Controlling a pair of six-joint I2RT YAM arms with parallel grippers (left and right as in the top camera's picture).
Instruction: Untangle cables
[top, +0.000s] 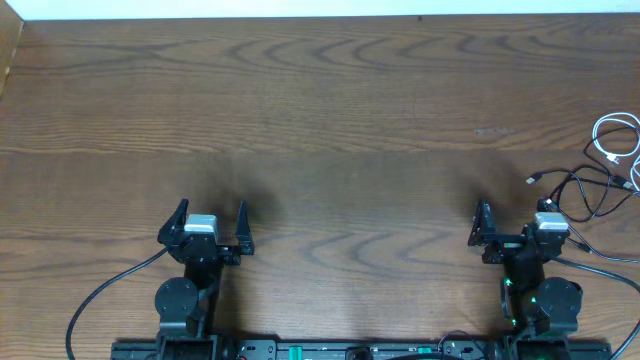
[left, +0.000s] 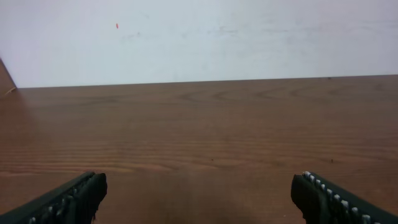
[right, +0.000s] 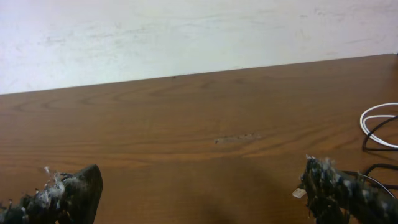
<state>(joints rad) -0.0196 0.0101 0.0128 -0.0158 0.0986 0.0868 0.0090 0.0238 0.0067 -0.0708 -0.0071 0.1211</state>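
Both claws spread wide, nothing held. Left gripper (top: 212, 207) and right gripper (top: 515, 212) raised over near side of wooden table (top: 320, 100). White cable (top: 616, 134) coiled at far right edge. Black cable (top: 588, 188) looped just nearer, apparently crossing the white one, close beside right gripper.

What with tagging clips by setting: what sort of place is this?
Probably a robot lab bench: a wooden table against a white wall, two mounted arms, loose cables near its edge.
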